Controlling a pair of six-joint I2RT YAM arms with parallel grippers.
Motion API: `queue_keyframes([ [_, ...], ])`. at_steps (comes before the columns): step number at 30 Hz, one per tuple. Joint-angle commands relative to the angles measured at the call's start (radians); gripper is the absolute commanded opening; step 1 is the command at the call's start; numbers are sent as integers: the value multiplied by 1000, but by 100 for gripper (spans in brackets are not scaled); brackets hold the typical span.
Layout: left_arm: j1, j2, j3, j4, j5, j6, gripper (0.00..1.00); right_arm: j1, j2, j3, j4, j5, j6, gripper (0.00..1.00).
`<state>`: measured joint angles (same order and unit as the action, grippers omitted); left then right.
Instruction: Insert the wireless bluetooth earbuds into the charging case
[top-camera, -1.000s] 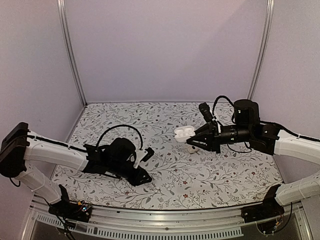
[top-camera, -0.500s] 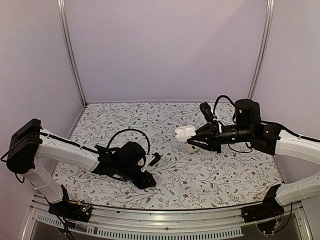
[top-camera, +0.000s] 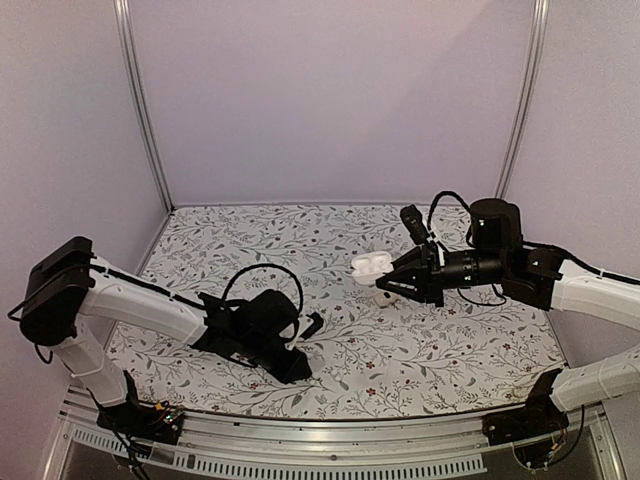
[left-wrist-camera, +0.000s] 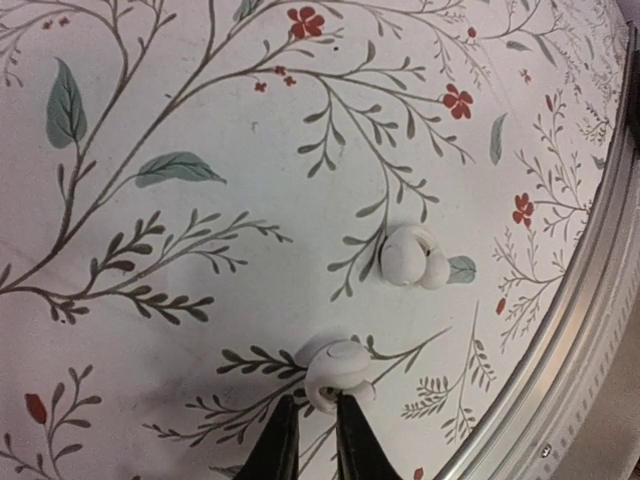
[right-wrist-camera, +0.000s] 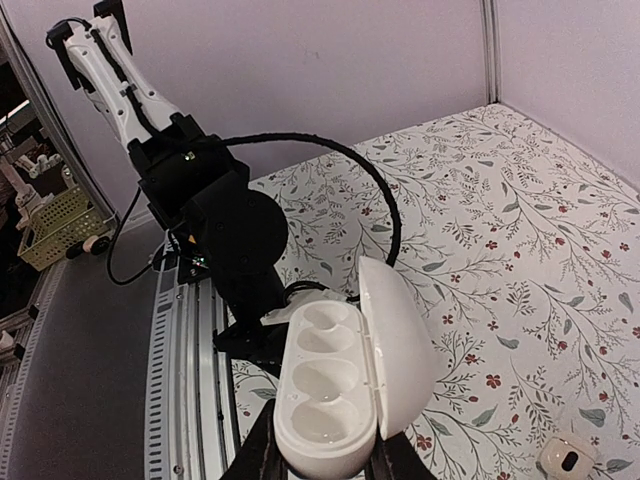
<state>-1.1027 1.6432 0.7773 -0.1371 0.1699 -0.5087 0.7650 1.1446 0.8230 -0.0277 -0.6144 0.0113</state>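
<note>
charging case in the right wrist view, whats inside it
Lid open. The sockets that show in the charging case are empty white hollows, no earbud in them. Both earbuds lie on the table. The case's near tip, between the right fingers, is cut by the frame edge.

Top camera: high at the near edge, facing down over the counter (top-camera: 350, 345). Left wrist camera: close above the counter, behind the left gripper (left-wrist-camera: 315, 412). Right wrist camera: behind the right gripper (right-wrist-camera: 325, 455), facing the left arm (right-wrist-camera: 215, 230), which the top camera also sees.

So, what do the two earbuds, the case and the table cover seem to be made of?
Earbuds: glossy white plastic, likely; soft highlights on rounded shells.
Charging case: same smooth white plastic; moulded sockets shine.
Table cover: matt printed sheet, perhaps cloth or vinyl; no glare.
</note>
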Motion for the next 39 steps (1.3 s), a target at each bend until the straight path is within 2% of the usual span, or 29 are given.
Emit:
queue_keyframes([
  [1, -22, 17, 26, -14, -14, -10, 13, -6, -20, -1, 2, 0, -1, 0],
  [18, -69, 87, 85, -27, -29, -2, 14, -6, -22, -4, 2, 3, -1, 0],
  [25, -106, 121, 143, -112, -105, 18, 20, -6, -25, -5, 0, 0, 0, 0],
  [39, -112, 25, 165, -161, -168, 38, 22, -6, -22, -5, 2, -10, -1, 0],
])
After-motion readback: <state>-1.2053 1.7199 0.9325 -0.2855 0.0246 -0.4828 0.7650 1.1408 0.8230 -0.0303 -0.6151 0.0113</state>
